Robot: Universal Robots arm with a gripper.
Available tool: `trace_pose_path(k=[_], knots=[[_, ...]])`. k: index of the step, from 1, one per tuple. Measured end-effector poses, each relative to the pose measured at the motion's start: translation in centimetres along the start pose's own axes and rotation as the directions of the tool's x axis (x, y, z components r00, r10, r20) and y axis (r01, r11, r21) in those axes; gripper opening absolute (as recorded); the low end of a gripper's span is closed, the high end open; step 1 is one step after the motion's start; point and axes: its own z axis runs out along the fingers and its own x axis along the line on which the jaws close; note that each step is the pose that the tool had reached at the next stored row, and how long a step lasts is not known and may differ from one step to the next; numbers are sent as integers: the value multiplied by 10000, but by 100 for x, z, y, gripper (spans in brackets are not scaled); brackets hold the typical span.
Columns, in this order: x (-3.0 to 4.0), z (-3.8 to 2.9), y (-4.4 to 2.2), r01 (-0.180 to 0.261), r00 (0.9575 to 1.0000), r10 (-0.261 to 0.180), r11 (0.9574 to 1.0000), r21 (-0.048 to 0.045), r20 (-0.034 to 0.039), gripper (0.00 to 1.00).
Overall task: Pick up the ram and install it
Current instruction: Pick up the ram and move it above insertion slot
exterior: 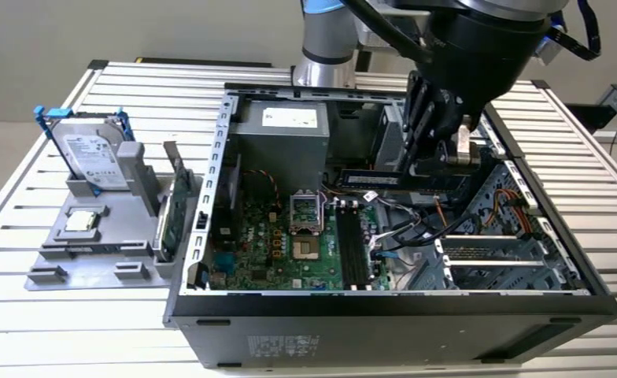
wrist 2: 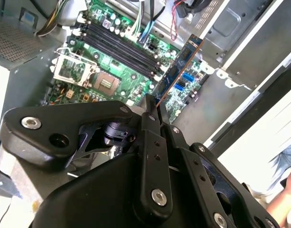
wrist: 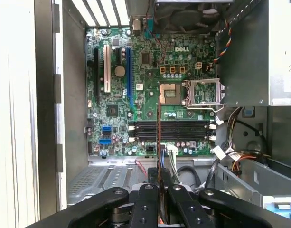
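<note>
One tool [exterior: 437, 162] holds ram [exterior: 377, 179] above case [exterior: 393, 305]; slatted table [exterior: 46, 331].

labels | power supply [exterior: 277, 146]: white label, print too small to read | hard drive [exterior: 90, 153]: white label, illegible | the ram [exterior: 393, 179]: pale sticker, illegible | case [exterior: 393, 323] outer wall: pale sticker with fine print, unreadable | motherboard [wrist: 150, 95]: short white logo word above the processor socket, plus tiny white markings, too fine to read
</note>
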Motion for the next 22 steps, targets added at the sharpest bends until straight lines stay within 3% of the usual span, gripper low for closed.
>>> trace_pose_path(k=[10, 22], knots=[[-4, -3, -98, -1, 10000, 1, 10000, 0, 0, 0], [-4, -4, -110, -2, 10000, 2, 10000, 0, 1, 0]])
